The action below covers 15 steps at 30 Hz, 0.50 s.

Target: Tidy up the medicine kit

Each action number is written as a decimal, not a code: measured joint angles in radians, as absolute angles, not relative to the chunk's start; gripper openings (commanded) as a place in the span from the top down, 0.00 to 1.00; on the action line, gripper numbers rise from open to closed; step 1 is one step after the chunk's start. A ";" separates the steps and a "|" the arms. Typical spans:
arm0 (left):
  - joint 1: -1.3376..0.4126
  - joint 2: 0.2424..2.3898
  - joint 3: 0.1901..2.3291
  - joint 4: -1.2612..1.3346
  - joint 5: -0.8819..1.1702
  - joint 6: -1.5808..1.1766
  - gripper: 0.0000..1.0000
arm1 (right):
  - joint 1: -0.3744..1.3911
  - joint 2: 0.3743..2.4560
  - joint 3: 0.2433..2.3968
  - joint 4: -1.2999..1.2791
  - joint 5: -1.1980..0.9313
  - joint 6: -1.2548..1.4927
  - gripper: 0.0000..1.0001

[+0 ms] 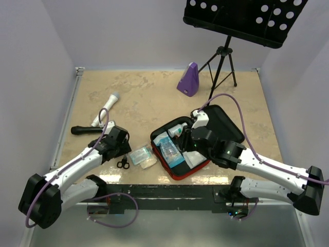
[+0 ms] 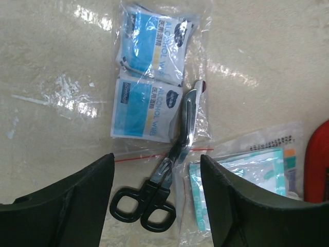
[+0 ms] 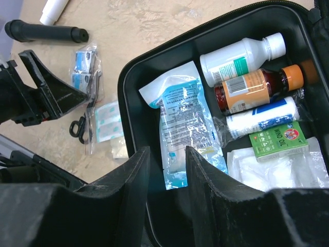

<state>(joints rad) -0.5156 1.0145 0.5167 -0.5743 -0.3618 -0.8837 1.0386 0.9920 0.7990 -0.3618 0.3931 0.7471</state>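
1. On the worktop, right of centre, the medicine kit lay unzipped and flat, its lid toward 1 o'clock.
2. The left pincer hung spread wide and empty over the scissors. In the wrist view their handles sat at 6 o'clock and their tips pointed to 1 o'clock.
3. The kit lay near, at 3 o'clock from that pincer. The left arm was the nearer to the loose items.
4. The right pincer stood part-open over the kit's tray, gripping nothing.
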 measured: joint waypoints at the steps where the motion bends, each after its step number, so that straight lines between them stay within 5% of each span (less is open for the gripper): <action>1: -0.514 1.019 0.512 -0.574 -0.361 -0.885 0.31 | 1.039 0.991 0.796 -0.359 0.392 0.747 0.61; 15: -0.512 1.129 0.509 -0.533 -0.318 -0.890 0.50 | 1.039 0.952 0.759 -0.338 0.375 0.748 0.61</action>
